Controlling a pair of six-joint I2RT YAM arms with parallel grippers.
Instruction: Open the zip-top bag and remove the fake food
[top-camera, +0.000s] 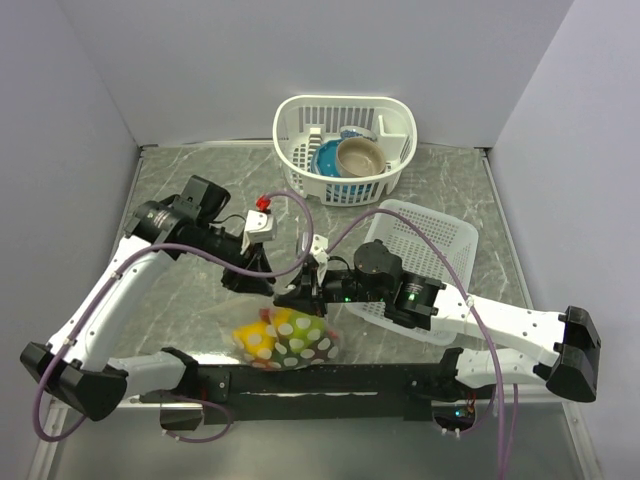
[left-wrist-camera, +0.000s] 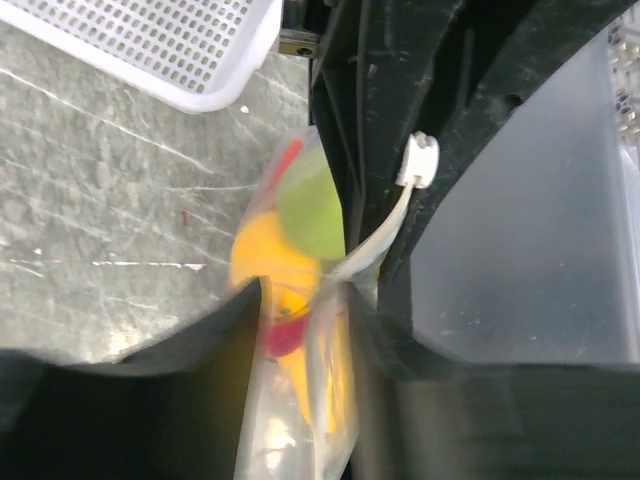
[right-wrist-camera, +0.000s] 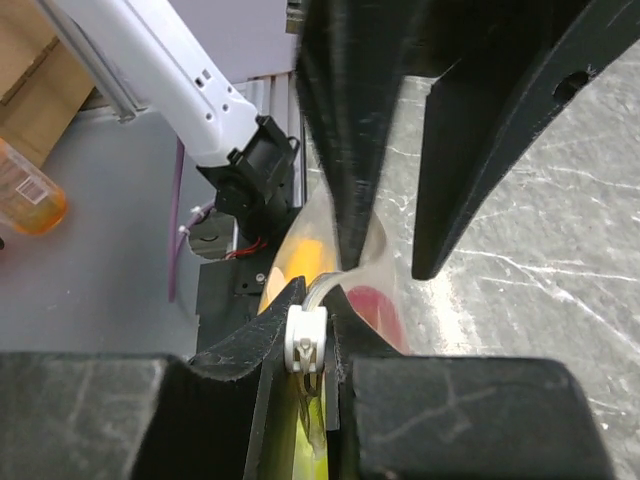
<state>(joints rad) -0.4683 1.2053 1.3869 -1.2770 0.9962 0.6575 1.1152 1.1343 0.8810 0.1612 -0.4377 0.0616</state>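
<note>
The clear polka-dot zip-top bag (top-camera: 292, 340) hangs over the near middle of the table. It holds the fake food (top-camera: 262, 335): yellow, lime green and red pieces. My left gripper (top-camera: 266, 288) is partly open around the bag's top edge. In the left wrist view the bag (left-wrist-camera: 300, 420) fills the gap between the fingers of my left gripper (left-wrist-camera: 305, 330), with a green piece (left-wrist-camera: 312, 212) and a yellow piece (left-wrist-camera: 262, 250) beyond. My right gripper (top-camera: 300, 302) meets it from the right. In the right wrist view my right gripper (right-wrist-camera: 308, 320) is shut on the white zipper slider (right-wrist-camera: 305, 342). The slider also shows in the left wrist view (left-wrist-camera: 418, 160).
A tall white basket (top-camera: 300, 120) at the back holds a blue bowl (top-camera: 328, 160) and a tan bowl (top-camera: 360, 155). A shallow white basket (top-camera: 440, 235) lies right of centre, under the right arm; its corner shows in the left wrist view (left-wrist-camera: 170, 50). Grey walls stand left, right and behind.
</note>
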